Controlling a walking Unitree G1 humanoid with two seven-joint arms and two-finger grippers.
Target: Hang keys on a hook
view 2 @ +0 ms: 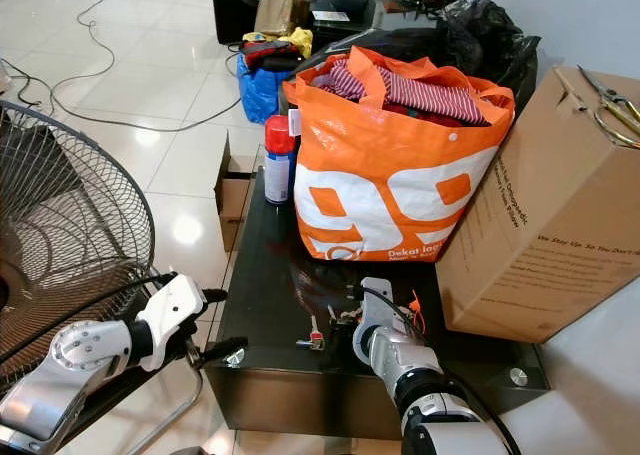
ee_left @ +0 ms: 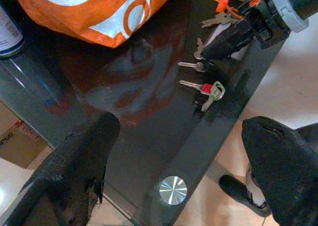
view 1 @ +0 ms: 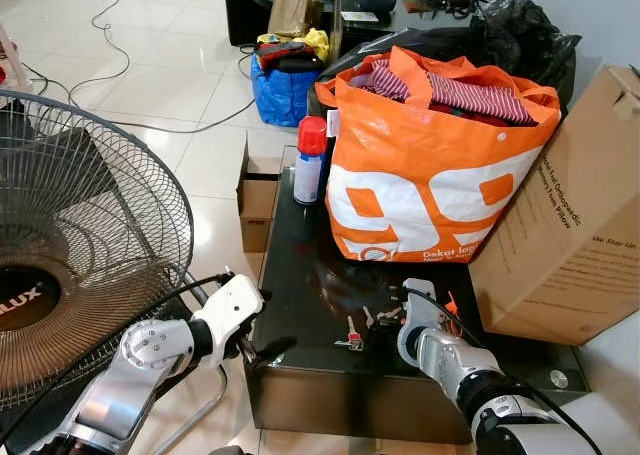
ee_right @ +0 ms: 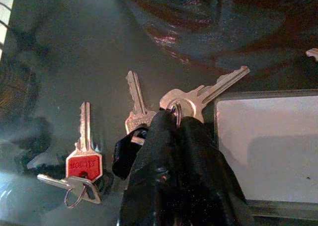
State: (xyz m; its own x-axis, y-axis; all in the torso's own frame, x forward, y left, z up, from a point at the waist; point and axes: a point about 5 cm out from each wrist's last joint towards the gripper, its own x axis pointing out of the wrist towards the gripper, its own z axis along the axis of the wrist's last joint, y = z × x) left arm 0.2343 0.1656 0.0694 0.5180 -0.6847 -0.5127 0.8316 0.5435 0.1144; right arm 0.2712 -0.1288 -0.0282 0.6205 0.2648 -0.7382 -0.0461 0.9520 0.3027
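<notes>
A bunch of silver keys (ee_right: 198,94) lies on the black glass table (view 1: 300,275), near its front edge. My right gripper (ee_right: 174,124) is shut on the bunch's ring, with the fingertips down at the glass. From the head, the right gripper (view 1: 400,317) shows reaching in from the front right. A separate key with a red tag (ee_right: 83,162) lies on its own ring just to the left (view 1: 350,337). An orange-tagged key (ee_left: 221,5) lies beyond the bunch. My left gripper (view 1: 252,351) hangs open at the table's front left corner, its fingers (ee_left: 84,156) wide apart over the edge.
A full orange bag (view 1: 430,175) and a spray can (view 1: 310,160) stand at the back of the table. A big cardboard box (view 1: 570,235) leans on its right side. A standing fan (view 1: 70,245) is close on my left. A small box (view 1: 257,200) and cables lie on the floor.
</notes>
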